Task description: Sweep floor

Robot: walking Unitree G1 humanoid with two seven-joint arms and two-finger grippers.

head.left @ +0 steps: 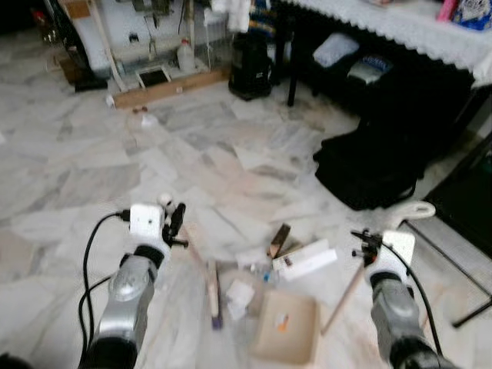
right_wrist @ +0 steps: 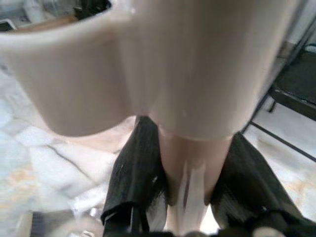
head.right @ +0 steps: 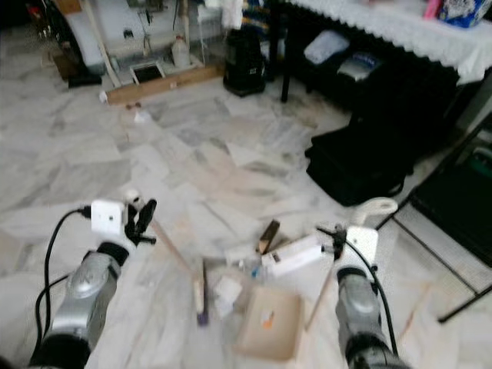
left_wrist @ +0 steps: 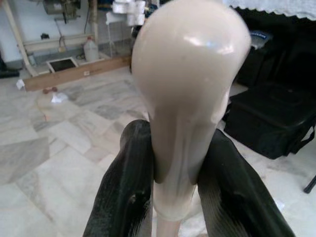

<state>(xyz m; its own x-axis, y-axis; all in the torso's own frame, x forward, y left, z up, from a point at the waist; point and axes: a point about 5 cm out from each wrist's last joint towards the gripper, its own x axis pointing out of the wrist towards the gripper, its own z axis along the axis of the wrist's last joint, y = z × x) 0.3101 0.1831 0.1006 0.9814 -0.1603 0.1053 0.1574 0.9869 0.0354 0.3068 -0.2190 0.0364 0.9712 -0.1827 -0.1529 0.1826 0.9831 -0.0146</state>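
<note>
The small broom with a pale wooden stick and cream plastic knob [head.left: 201,265] slants down from the left gripper [head.left: 173,219] toward 5 o'clock, its narrow head [head.left: 213,292] resting on the white marble floor [head.left: 92,169] at the near edge of the litter. The black fingers [left_wrist: 126,192] are clamped tight on the neck just under the knob. Just beside the broom head, toward 3 o'clock, lie white paper scraps [head.left: 240,295], a long white box [head.left: 305,259] and a small brown block [head.left: 278,240]. The tan long-handled dustpan [head.left: 286,329] sits just to the near right of the scraps, its stick rising toward 1 o'clock into the right gripper [head.left: 367,244], which pinches it below the cream hooked handle [head.left: 413,210]. So the pan mouth lies across the litter from the bristles; a short push toward 3 o'clock looks called for.
</note>
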